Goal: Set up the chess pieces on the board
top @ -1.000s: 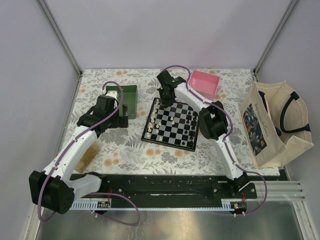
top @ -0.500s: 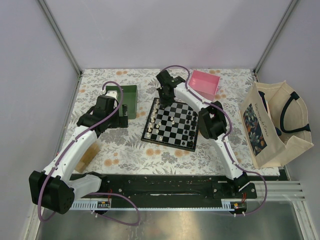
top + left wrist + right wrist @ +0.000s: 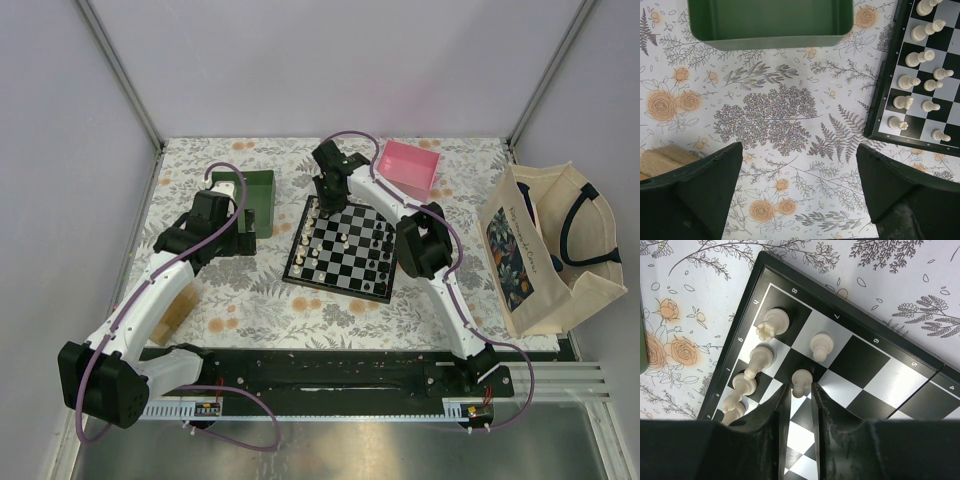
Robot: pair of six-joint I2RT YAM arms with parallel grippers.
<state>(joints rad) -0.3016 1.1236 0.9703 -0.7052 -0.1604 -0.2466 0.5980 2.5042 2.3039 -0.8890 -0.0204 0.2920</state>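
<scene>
- Board position: the board lies flat near the middle of the tabletop, slightly toward the far edge. The green tray sits off its left side, and the pink box sits toward the far-right corner.
- Piece position: the chess pieces stand on the board. Cream ones line the side facing the left edge, black ones line the side facing the right edge, and a few occupy inner squares.
- Right hand: positioned over the board's far-left corner. Its two fingers are drawn close together and stand slightly open around a cream pawn, not gripping it, in the second row of squares from the border. The pawn's base is in view and rests on its square.
- Left hand: spread wide and holding nothing. It hovers above bare tabletop between the green tray and the board's left side.
- Handling (judgement): each piece is likely very light, rigid and smooth. With a small base under a taller body, it should tip readily under a sideways nudge.
- Grip point (judgement): take hold across the narrow stem just below the head, with the fingers coming straight down. Other cream pieces stand just beside the pawn, so a wide approach risks knocking them.
- Risk (judgement): a smooth round stem may slip or turn between the pads. Release only with the base flat on its square.
</scene>
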